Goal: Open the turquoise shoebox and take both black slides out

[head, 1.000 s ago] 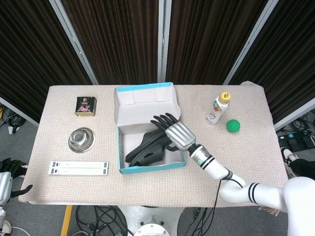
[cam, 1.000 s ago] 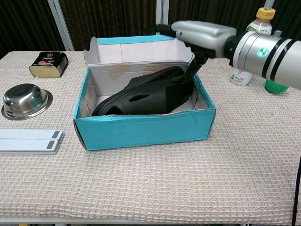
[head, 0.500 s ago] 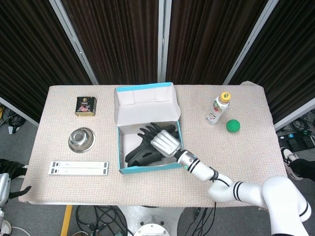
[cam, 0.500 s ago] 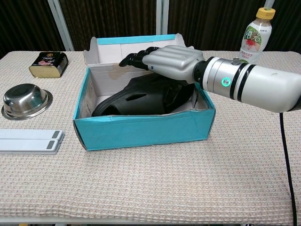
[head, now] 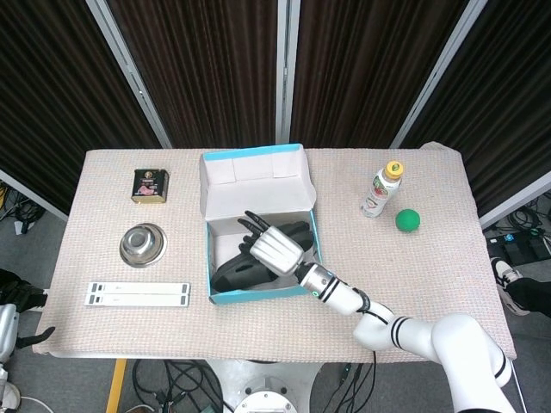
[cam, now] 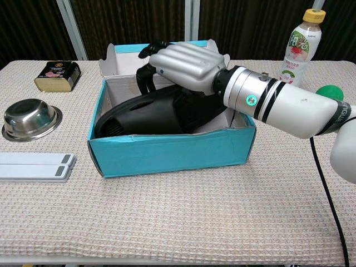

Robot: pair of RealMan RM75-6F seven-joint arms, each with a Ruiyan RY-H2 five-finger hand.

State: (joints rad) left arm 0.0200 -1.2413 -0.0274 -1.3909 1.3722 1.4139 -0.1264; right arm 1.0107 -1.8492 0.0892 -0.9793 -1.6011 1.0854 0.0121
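Though the turquoise shoebox (cam: 167, 153) already stands open at the centre of both frames, its lid flap (head: 254, 176) tipped up at the back, neither black slide has left it. The black slides (cam: 150, 111) lie inside as one dark mass, and I cannot separate one from the other in either view. Opening looks done; both removals appear to remain.

The right hand (cam: 186, 64) reaches in from the lower right of the head view, palm down over the footwear, dark fingers (cam: 146, 75) curled over the far side of the uppermost slide. It seems to be closing on that slide, yet the fingertips are hidden behind the shoe, so I cannot tell whether it truly grasps. The left hand (head: 13, 323) shows only as a sliver at the lower left edge of the head view; its state is unreadable.

Around the box on the table (head: 258, 327): a steel bowl (head: 142, 243) and a small tin (head: 150, 185) at left, a white strip (head: 138, 294) below them, a bottle (head: 381, 189) and green ball (head: 407, 220) at right.
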